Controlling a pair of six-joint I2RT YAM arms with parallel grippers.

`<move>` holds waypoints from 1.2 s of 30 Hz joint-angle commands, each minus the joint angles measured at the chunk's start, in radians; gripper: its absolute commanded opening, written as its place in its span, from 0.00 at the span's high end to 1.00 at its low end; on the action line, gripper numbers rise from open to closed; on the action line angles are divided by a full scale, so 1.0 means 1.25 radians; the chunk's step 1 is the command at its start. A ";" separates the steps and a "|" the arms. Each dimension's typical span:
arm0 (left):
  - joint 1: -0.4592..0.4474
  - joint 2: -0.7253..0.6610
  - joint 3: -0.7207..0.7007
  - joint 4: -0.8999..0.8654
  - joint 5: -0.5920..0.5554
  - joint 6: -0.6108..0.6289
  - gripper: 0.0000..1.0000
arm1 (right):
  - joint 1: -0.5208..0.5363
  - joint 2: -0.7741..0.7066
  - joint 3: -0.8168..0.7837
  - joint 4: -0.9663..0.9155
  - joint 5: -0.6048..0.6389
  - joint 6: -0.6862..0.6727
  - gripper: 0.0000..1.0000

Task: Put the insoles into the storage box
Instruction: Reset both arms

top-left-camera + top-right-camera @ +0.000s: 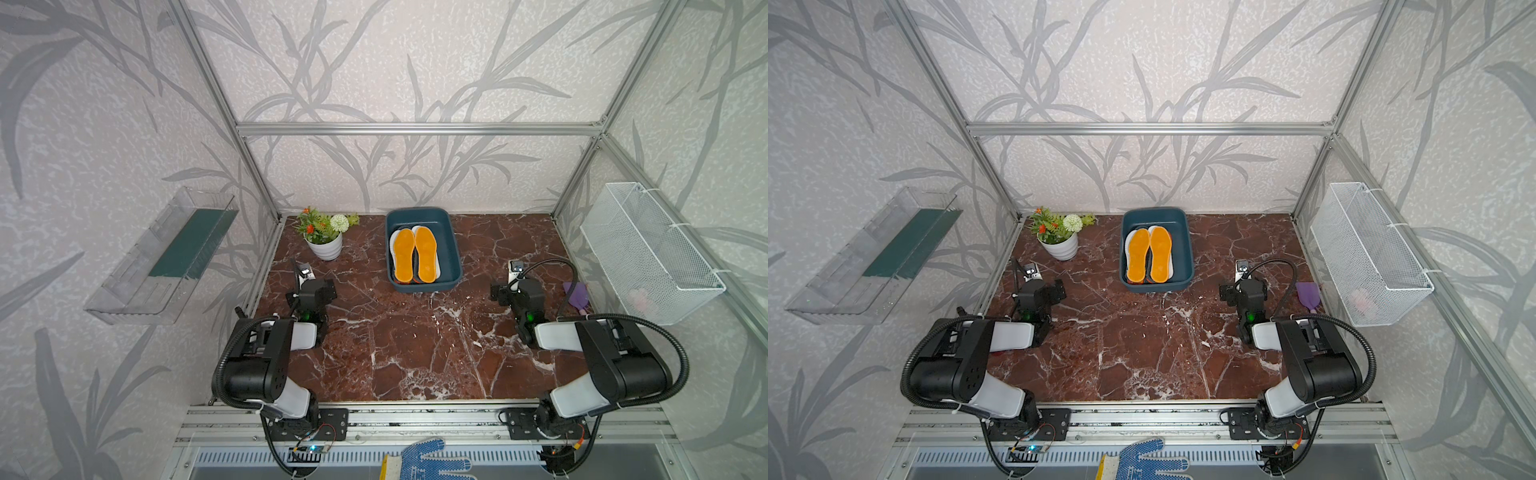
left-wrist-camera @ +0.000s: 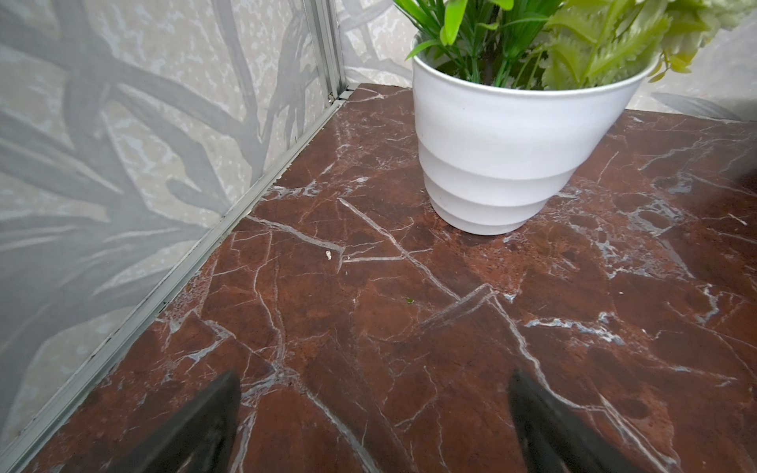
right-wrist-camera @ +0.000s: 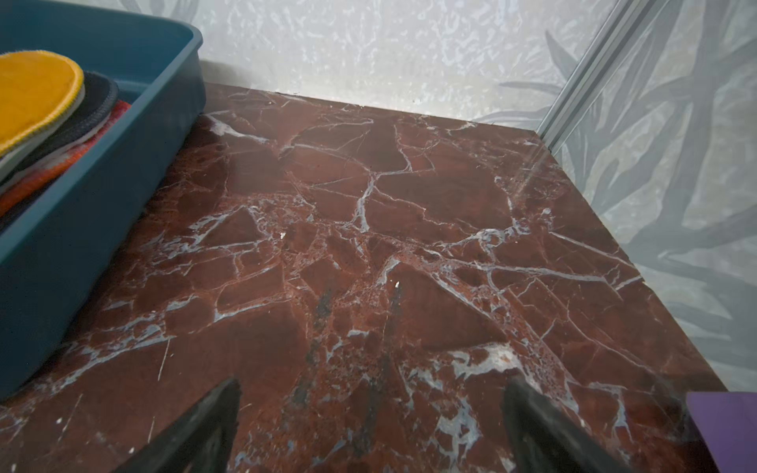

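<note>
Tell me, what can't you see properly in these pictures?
Lower insoles in the storage box: top views, covered by the yellow insoles; their number is unclear.
Pink thing in the wire-mesh basket: top views, blurred behind mesh.
Purple tool: right wrist view, cut off by the edge.
Dotted glove: top views, cut off at the bottom.

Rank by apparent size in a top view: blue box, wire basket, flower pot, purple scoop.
Largest to smallest:
wire basket, though nearer the camera
blue box
flower pot
purple scoop
</note>
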State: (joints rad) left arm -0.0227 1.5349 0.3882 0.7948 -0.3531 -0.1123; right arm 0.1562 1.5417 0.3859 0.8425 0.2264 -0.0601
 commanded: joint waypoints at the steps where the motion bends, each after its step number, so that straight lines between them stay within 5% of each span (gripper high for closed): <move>1: 0.004 -0.011 0.013 0.011 0.008 0.013 0.01 | 0.003 -0.011 0.011 -0.005 0.003 -0.008 0.01; 6: 0.003 -0.011 0.013 0.014 0.007 0.013 0.01 | 0.003 -0.012 0.008 -0.002 0.001 -0.012 0.01; 10: -0.003 -0.030 -0.046 0.105 0.113 0.064 0.01 | 0.050 -0.004 -0.180 0.361 -0.004 -0.078 0.01; 12: -0.005 -0.018 -0.024 0.077 0.120 0.072 0.01 | 0.050 0.066 -0.174 0.446 0.027 -0.067 0.01; 14: 0.023 -0.012 0.022 -0.009 0.155 0.046 0.01 | 0.066 0.078 -0.097 0.335 0.082 -0.078 0.01; 17: 0.034 -0.015 0.016 0.003 0.142 0.030 0.01 | 0.041 -0.022 -0.041 0.077 0.034 -0.045 0.01; 36: 0.035 -0.015 0.025 -0.014 0.157 0.034 0.01 | 0.025 -0.005 -0.006 0.035 0.013 -0.032 0.01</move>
State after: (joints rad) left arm 0.0162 1.5219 0.3923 0.7750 -0.1726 -0.0807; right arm 0.1898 1.5513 0.3748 0.8867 0.2478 -0.1051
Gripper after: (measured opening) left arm 0.993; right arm 0.991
